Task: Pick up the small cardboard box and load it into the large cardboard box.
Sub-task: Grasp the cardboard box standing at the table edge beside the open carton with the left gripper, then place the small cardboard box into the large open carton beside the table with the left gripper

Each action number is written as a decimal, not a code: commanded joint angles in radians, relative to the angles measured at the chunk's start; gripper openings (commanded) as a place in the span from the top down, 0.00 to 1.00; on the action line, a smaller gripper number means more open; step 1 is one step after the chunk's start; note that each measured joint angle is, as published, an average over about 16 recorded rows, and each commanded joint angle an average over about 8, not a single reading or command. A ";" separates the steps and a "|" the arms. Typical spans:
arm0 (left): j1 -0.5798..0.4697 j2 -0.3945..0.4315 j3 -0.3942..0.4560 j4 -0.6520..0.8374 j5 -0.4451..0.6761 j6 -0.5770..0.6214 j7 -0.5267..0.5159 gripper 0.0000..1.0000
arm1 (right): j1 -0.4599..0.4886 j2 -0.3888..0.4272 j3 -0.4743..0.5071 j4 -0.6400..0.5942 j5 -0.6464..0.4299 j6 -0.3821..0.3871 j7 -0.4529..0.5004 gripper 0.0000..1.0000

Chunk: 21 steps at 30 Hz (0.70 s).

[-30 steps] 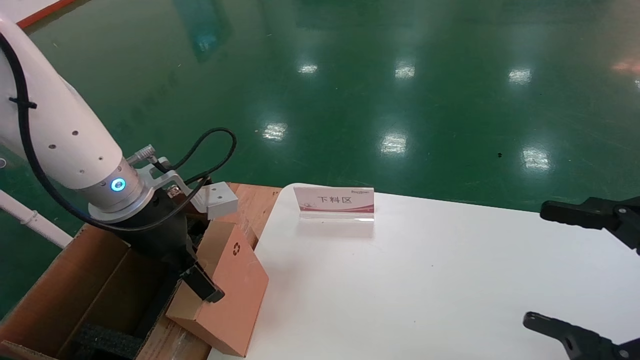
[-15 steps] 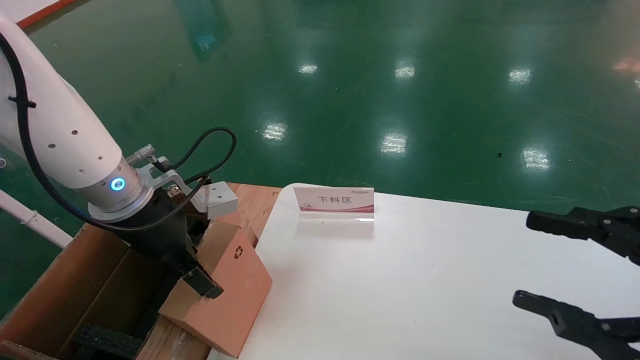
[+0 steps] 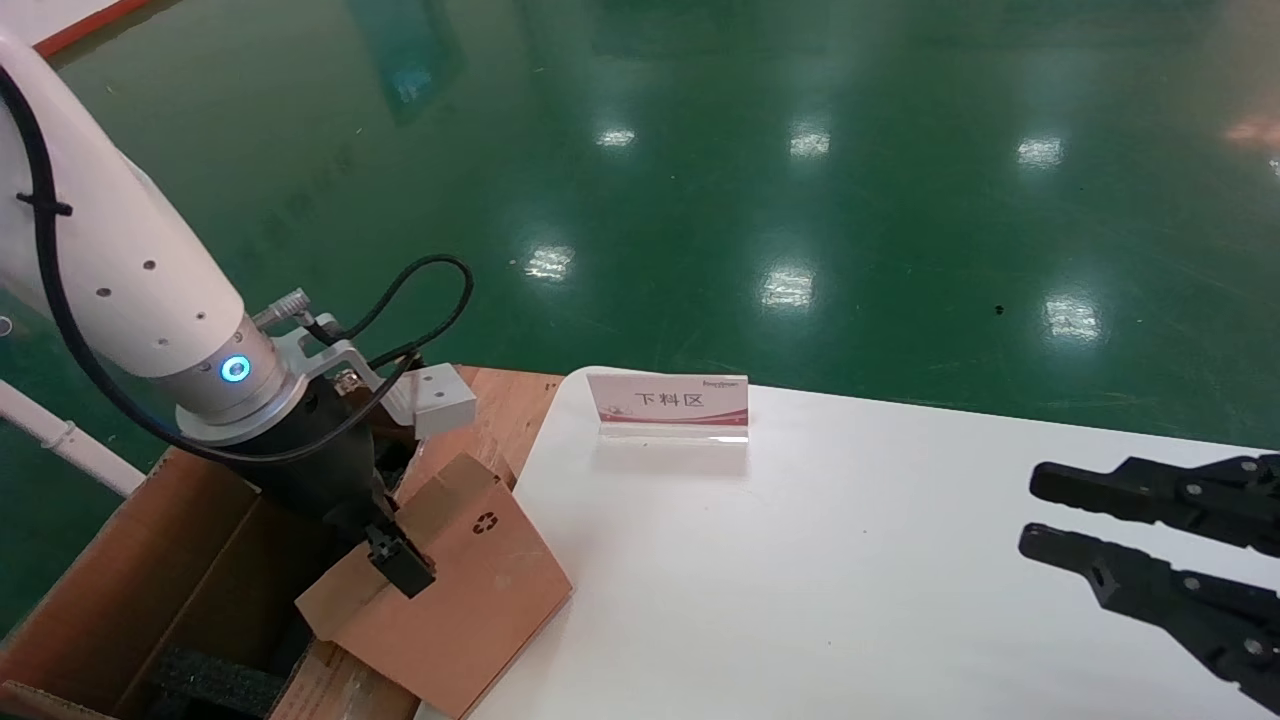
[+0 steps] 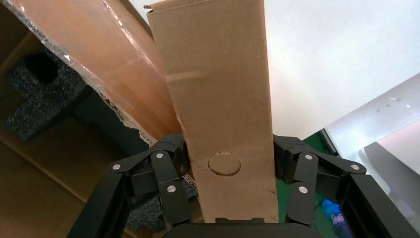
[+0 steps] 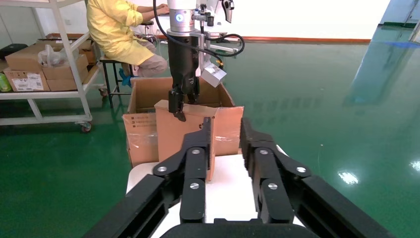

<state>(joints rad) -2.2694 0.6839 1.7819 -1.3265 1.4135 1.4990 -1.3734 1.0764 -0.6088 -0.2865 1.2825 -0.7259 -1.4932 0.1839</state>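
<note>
My left gripper (image 3: 398, 563) is shut on the upper edge of the small cardboard box (image 3: 470, 600), a plain brown carton with a recycling symbol. It holds the box tilted over the seam between the large cardboard box (image 3: 130, 580) and the white table (image 3: 800, 600). In the left wrist view the fingers (image 4: 171, 163) clamp both faces of the small box (image 4: 218, 94), next to the large box's taped flap (image 4: 99, 54) and its black foam (image 4: 37, 89). My right gripper (image 3: 1030, 515) hovers empty over the table's right side, its jaws a narrow gap apart.
A small red-and-white sign (image 3: 668, 405) stands at the table's far edge. The right wrist view shows a person in yellow (image 5: 124, 34) seated behind the large box (image 5: 141, 134), and a shelf cart with cartons (image 5: 34, 69). Green floor surrounds the table.
The small box has tipped flatter in the left gripper, its lower end swinging out over the table. The right gripper barely moved and its jaws narrowed from wide apart.
</note>
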 commanded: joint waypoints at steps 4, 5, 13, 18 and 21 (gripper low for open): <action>-0.058 0.002 -0.037 0.036 -0.026 0.002 0.024 1.00 | 0.000 0.000 0.000 0.000 0.000 0.000 0.000 1.00; -0.082 0.003 -0.051 0.050 -0.034 0.005 0.032 1.00 | 0.000 0.000 0.000 0.000 0.000 0.000 0.000 1.00; -0.280 0.048 -0.125 0.228 -0.042 0.061 0.135 1.00 | 0.001 0.000 -0.001 -0.001 0.000 0.000 -0.001 1.00; -0.387 0.076 -0.073 0.340 -0.011 0.095 0.229 1.00 | 0.001 0.000 -0.001 -0.001 0.001 0.000 -0.001 1.00; -0.448 0.081 0.007 0.383 -0.001 0.102 0.279 1.00 | 0.001 0.000 -0.001 -0.001 0.001 0.000 -0.001 1.00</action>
<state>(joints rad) -2.7167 0.7571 1.8077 -0.9603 1.4066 1.5964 -1.1069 1.0770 -0.6084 -0.2879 1.2818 -0.7251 -1.4931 0.1830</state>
